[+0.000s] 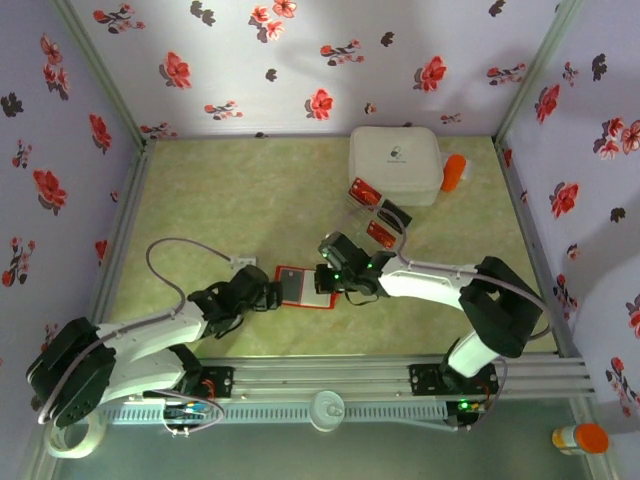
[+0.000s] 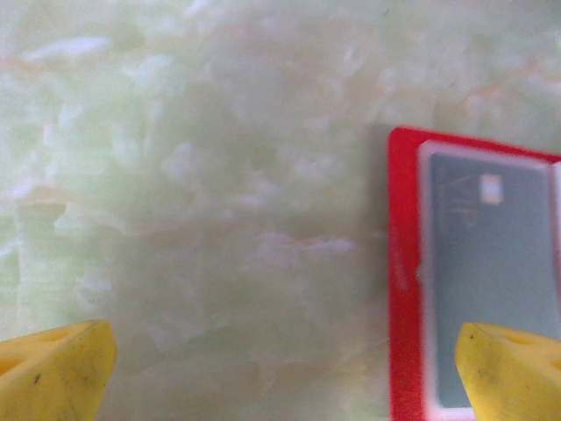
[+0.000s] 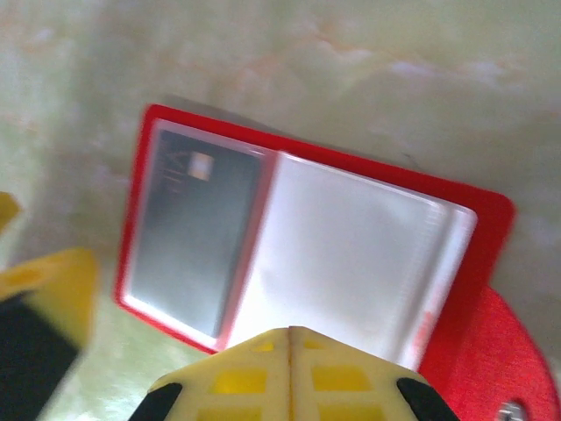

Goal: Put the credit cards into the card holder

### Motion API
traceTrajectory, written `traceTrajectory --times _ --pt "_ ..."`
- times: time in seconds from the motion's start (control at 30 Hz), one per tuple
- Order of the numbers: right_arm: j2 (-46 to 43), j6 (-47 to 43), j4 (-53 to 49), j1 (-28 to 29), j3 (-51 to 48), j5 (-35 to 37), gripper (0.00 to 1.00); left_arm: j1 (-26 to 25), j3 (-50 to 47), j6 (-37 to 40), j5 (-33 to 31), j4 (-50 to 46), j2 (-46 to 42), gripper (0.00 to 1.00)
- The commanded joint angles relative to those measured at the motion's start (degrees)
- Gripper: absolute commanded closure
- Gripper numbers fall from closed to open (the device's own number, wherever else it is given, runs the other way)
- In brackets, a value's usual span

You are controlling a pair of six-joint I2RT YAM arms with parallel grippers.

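Three floral walls (image 1: pixel 300 60) enclose marbled green tabletop (image 1: pixel 250 190) bearing card holder (image 1: pixel 300 288).

We read one word — "VIP", in pale letters on the grey card (image 2: pixel 491 254) that sits in a pocket of the card holder (image 2: pixel 403 263), left wrist view. A small pale chip square sits just beside the letters. In the right wrist view the grey card shows the chip square and faint marks next to it, too blurred to read. From the top, the white box (image 1: pixel 395 163) has a small dark mark on its lid and the red cards (image 1: pixel 361 192) have white marks — neither legible.
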Motion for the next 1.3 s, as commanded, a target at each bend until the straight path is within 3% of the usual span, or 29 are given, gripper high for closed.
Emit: traceTrajectory --times 0.0,0.27,0.77,1.27 --pt "-1.11 -0.26 -0.88 -1.29 -1.91 1.87 0.93 0.26 3.53 1.56 -0.47 -2.97 -1.63 0.0" --pt "1.08 -0.78 0.88 -4.09 -1.76 0.47 0.94 -0.31 8.47 2.1 3.89 -2.45 1.48 0.0" --pt "7.38 -1.57 1.94 -5.12 0.84 -1.27 0.97 -3.87 8.7 0.71 4.4 2.76 9.53 0.0" --pt "2.44 -2.19 -0.85 -5.29 1.32 1.23 0.99 -4.66 7.88 0.15 4.31 4.81 12.39 0.0"
